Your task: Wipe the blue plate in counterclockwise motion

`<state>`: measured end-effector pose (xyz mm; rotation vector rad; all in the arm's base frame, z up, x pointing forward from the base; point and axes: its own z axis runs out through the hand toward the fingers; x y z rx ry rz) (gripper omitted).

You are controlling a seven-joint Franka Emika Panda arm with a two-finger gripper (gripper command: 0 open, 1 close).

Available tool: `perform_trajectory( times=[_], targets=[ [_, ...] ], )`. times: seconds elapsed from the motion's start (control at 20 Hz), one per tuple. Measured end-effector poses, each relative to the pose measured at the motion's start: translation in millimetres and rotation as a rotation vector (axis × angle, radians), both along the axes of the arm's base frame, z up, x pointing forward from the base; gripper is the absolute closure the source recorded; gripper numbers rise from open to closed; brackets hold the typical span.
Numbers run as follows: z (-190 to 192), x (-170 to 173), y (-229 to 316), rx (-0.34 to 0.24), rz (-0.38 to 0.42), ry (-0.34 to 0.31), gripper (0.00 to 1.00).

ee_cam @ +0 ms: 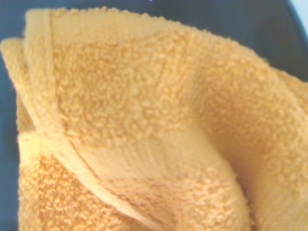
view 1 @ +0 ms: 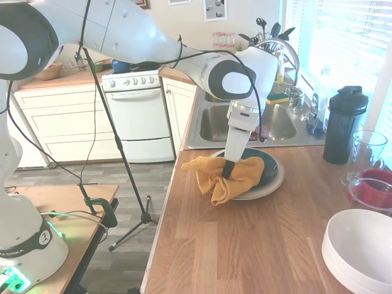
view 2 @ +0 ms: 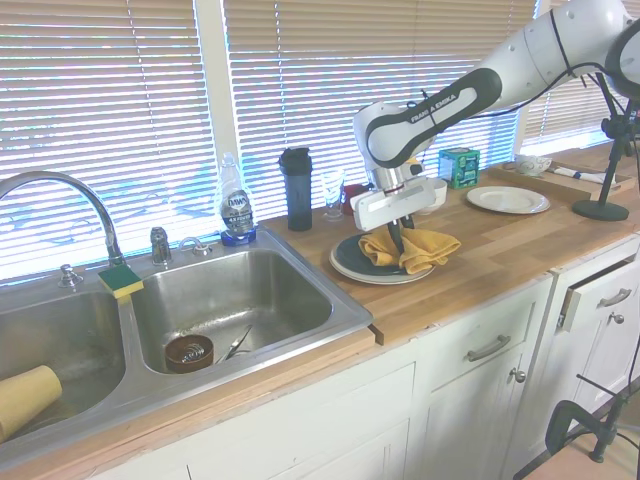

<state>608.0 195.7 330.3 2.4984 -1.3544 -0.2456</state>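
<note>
While our pincer (view 1: 228,169) points down at a tilt, we see its dark fingers pressed together on the bunched middle of a yellow towel (view 1: 224,174), which spreads out to either side of them in folds. Directly beneath the pincer lies the blue plate (view 1: 267,166), mostly covered by the cloth; in the second exterior view its dark surface (view 2: 352,255) shows on the side of the pincer toward the sink. The towel lies on this plate, and one corner hangs past the rim onto the wooden surface (view 1: 245,245). Under the blue plate we see a larger cream plate (view 1: 271,186), whose pale rim rings it. In the wrist view the terry cloth (ee_cam: 144,134) fills nearly everything, with dark blue glaze (ee_cam: 240,24) showing at the edges.

Further out from the pincer, a steel sink (view 2: 230,300) sits just beyond the stacked plates, with a dish soap bottle (view 2: 236,210) at its back edge and a green and yellow sponge (view 2: 120,279) by the faucet (view 2: 60,190). Beside the plates, toward the window, stand a black shaker bottle (view 1: 344,125) and a clear glass (view 1: 366,150). A red container (view 1: 373,187) and a white bowl (view 1: 361,248) lie well apart from the pincer on the same surface. Farthest away in the second exterior view we see a white plate (view 2: 508,199) and a teal box (view 2: 459,166).
</note>
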Motion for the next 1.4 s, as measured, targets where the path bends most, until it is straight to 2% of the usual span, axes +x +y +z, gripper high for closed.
perform_trajectory(
  times=[0.3, 0.55, 0.7, 0.95, 1.2, 1.4],
  targets=[
    [1.3, 18.8, 19.2, -0.007, 0.004, 0.006, 1.00],
    [3.7, 13.3, 46.8, -0.016, 0.028, -0.009, 1.00],
    [4.2, 14.2, 44.3, -0.014, 0.025, -0.009, 1.00],
    [24.1, 16.0, 8.0, 0.028, 0.012, -0.057, 1.00],
    [81.4, -13.8, -51.3, 0.104, -0.005, -0.121, 1.00],
    [108.2, -37.7, -118.8, 0.161, -0.042, -0.132, 1.00]
  ],
)
